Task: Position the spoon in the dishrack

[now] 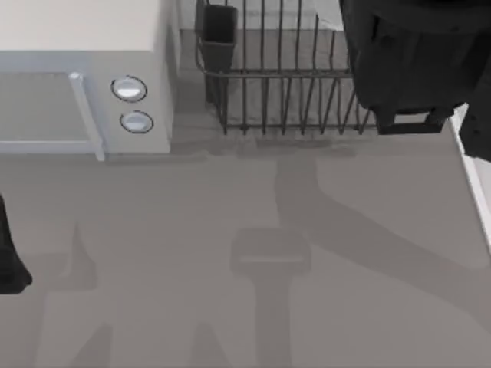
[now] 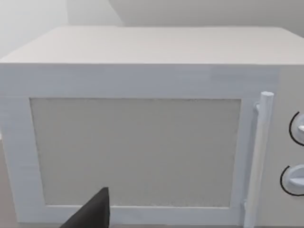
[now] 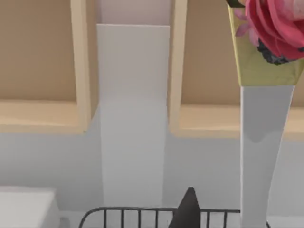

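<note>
Dishrack (image 1: 284,84): dark grey wire, vertical bars, with a near-black cutlery cup (image 1: 219,34) at its corner. Microwave (image 1: 84,84): white casing, pale grey speckled door panel (image 2: 135,152), white handle (image 2: 259,156), two silver-white knobs (image 1: 129,89) ringed in black. Table (image 1: 245,261): plain grey, crossed by darker grey shadows. Right arm (image 1: 406,61): black. Flower (image 3: 278,26): pink petals, yellow-green wrapping, above a white vase (image 3: 261,156). Rear wall (image 3: 38,52): tan panels framed in cream.
</note>
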Robot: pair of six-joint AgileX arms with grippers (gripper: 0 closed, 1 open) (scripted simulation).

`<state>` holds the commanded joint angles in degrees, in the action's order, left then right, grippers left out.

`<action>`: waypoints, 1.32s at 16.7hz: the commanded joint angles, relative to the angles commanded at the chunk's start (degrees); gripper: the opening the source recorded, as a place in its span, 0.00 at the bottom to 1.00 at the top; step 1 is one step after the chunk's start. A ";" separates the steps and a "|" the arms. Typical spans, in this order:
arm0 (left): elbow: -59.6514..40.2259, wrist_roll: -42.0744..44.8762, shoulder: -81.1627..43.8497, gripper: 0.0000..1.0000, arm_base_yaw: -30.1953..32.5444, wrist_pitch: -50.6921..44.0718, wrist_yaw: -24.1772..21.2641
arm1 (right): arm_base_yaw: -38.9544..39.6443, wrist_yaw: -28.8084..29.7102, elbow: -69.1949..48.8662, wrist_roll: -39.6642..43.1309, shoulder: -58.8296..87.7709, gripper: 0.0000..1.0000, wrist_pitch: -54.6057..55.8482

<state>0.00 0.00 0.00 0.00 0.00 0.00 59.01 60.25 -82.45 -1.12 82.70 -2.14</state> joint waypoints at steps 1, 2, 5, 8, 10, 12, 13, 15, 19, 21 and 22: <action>0.00 0.00 0.00 1.00 0.00 0.00 0.00 | 0.39 0.49 0.07 -0.59 -0.11 0.00 0.68; 0.00 0.00 0.00 1.00 0.00 0.00 0.00 | 0.45 0.56 0.08 -0.68 -0.12 0.00 0.79; 0.00 0.00 0.00 1.00 0.00 0.00 0.00 | 0.45 0.56 0.08 -0.68 -0.12 0.00 0.79; 0.00 0.00 0.00 1.00 0.00 0.00 0.00 | -0.28 -0.08 -0.04 -0.71 0.94 0.00 1.50; 0.00 0.00 0.00 1.00 0.00 0.00 0.00 | -2.04 -1.83 0.15 -0.63 4.10 0.00 4.71; 0.00 0.00 0.00 1.00 0.00 0.00 0.00 | -4.84 -4.67 0.62 -0.57 8.94 0.00 10.24; 0.00 0.00 0.00 1.00 0.00 0.00 0.00 | -6.56 -6.40 0.98 -0.56 11.77 0.00 13.77; 0.00 0.00 0.00 1.00 0.00 0.00 0.00 | -10.41 -10.21 1.94 -0.56 17.85 0.00 21.66; 0.00 0.00 0.00 1.00 0.00 0.00 0.00 | -18.34 -17.87 4.45 -0.30 28.96 0.00 36.18; 0.00 0.00 0.00 1.00 0.00 0.00 0.00 | -21.29 -20.69 5.51 -0.06 32.63 0.00 40.42; 0.00 0.00 0.00 1.00 0.00 0.00 0.00 | -22.26 -21.62 5.87 0.04 33.80 0.00 41.64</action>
<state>0.00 0.00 0.00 0.00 0.00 0.00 36.75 38.63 -76.58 -1.08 116.50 39.51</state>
